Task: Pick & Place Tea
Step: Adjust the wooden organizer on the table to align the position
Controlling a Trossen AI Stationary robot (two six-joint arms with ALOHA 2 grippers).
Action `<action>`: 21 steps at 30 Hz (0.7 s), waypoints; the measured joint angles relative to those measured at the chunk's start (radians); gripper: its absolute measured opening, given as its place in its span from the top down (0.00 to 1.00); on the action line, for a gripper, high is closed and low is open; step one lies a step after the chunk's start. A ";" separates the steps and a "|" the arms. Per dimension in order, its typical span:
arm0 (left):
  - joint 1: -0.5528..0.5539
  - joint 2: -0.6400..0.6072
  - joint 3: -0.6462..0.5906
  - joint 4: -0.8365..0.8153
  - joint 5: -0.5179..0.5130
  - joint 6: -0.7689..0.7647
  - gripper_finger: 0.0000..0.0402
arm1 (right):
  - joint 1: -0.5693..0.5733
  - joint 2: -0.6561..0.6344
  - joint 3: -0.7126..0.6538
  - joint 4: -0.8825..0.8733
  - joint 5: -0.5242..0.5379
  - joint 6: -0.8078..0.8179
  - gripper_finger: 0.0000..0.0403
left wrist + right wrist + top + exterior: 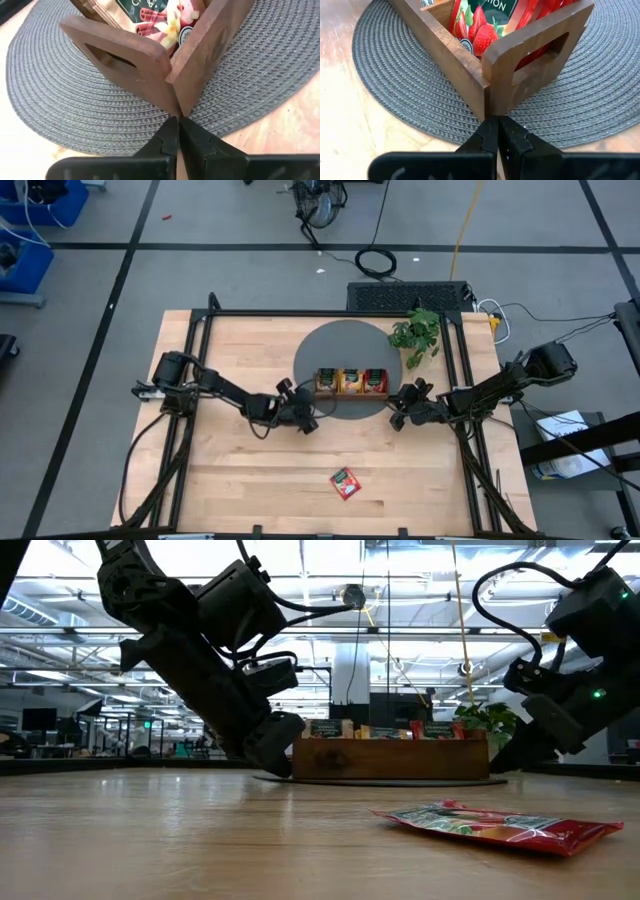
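1. Note the brown wooden three-compartment tray [351,382] at the centre of the round grey woven mat [322,345]; it holds upright tea sachets, so it appears to serve as the deposit point.
2. Locate the remaining flat red tea sachet [345,482]: it lies flat on the light wooden table [230,470], at 6 o'clock from the tray and well apart from it.
3. Check the left gripper [304,418], at 8 o'clock from the tray: its fingers are pressed together, empty, tips at the tray's corner.
4. Check the right gripper [398,417], at 4 o'clock: fingers together, empty, likewise at a corner.
5. Expect either gripper to need parting before pickup.
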 joint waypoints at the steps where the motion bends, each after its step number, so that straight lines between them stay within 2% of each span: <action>1: -0.004 0.000 0.000 0.000 -0.005 0.001 0.93 | 0.000 -0.002 0.000 0.000 0.001 -0.008 1.00; 10: -0.011 0.000 0.000 0.003 -0.014 0.012 0.99 | 0.000 -0.003 0.000 -0.001 0.001 -0.012 1.00; 21: -0.012 -0.001 0.002 -0.046 -0.015 0.007 0.90 | 0.000 -0.004 0.002 -0.028 0.021 0.013 1.00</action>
